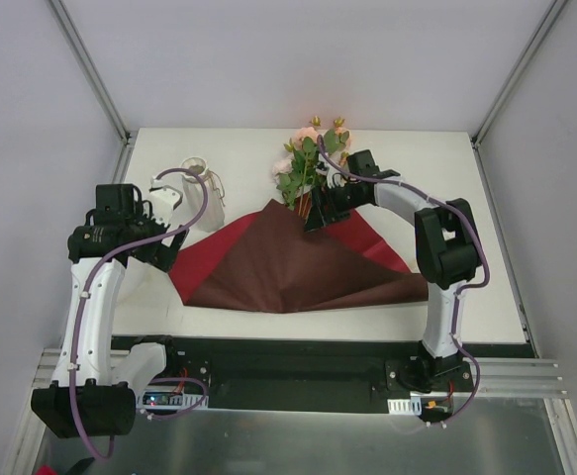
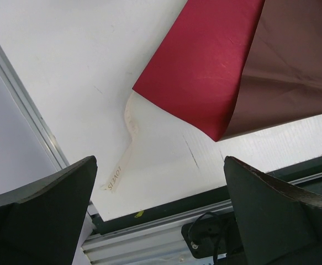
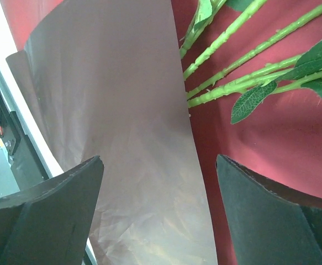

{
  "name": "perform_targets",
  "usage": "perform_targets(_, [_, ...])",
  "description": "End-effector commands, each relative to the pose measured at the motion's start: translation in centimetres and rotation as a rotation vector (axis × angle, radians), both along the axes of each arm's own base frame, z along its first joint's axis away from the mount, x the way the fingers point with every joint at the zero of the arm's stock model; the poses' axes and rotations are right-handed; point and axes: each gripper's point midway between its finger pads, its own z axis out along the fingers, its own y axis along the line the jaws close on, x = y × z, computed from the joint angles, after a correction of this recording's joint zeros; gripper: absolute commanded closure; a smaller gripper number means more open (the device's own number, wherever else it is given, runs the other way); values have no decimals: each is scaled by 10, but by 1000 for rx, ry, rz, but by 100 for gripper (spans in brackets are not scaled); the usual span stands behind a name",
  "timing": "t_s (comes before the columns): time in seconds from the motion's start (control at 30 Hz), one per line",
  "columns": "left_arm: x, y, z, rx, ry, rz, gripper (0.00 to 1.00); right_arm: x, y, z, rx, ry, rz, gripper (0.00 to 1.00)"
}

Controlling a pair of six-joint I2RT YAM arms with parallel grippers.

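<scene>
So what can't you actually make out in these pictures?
Top view: tips of the right pincer, hidden under its own wrist.
Top view: the white object, partly behind a purple cable.
Left wrist view: the ribbon print, too small.
Right wrist view: the flower stems, blooms cut off by the edge.

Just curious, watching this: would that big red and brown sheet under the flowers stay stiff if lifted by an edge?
Probably floppy: the sheet already lies creased and folded over itself. It looks thin, so likely light. Lifting an edge would probably shift the stems lying on it.
</scene>
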Motion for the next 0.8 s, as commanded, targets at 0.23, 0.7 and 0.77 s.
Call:
perform_targets(0.23, [-6,4,12,19,-22,-5,1,-16,17,-7,85,45,15,50])
perform_targets(0.7, [-10,5,19,37,-57,-18,1,-2,9,5,-31,-83,-13,53])
perform_targets(0.77, [-10,5,20,36,-59,-21,1,-2,5,2,-62,-100,-4,49])
